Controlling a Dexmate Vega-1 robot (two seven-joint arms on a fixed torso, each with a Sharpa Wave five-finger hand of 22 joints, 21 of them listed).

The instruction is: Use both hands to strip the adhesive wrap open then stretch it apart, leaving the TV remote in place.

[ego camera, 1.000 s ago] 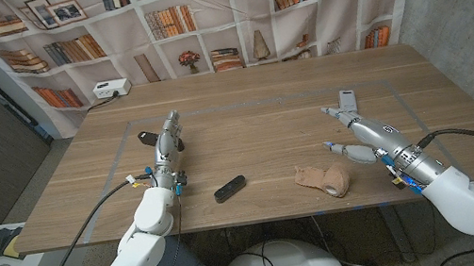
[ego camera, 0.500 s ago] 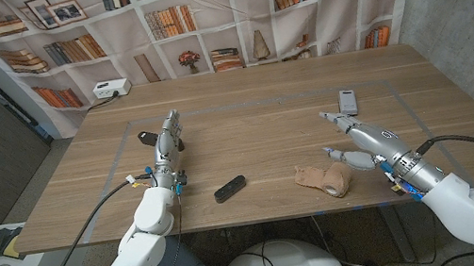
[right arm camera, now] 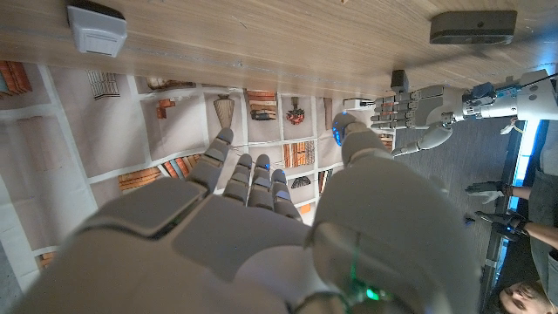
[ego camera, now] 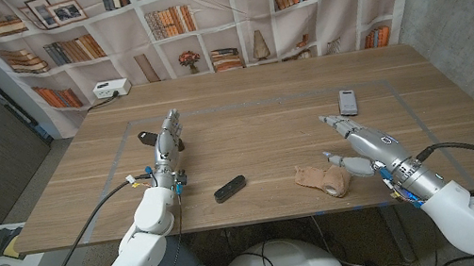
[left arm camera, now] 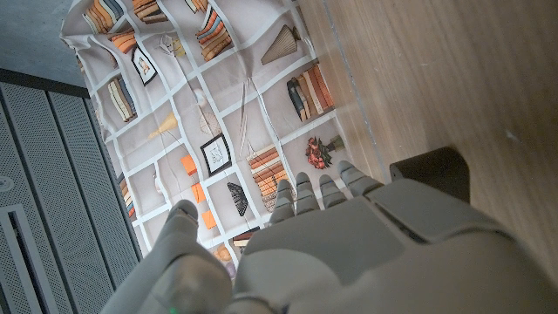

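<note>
Now nearer the adhesive wrap (ego camera: pixel 324 177) — right hand (ego camera: pixel 360 143) empty, fingers spread; left hand (ego camera: pixel 167 137) unmoved, empty.

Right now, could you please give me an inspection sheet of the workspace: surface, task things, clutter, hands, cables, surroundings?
Surface: wooden table with taped lines.
Job's things: tan adhesive wrap near the front edge; TV remote farther back on the right.
Clutter: small black object at front centre; white box at far left.
Hands: left hand open, holding nothing; right hand open beside the wrap.
Cables: black cables along both forearms.
Surroundings: bookshelf-print backdrop.
</note>
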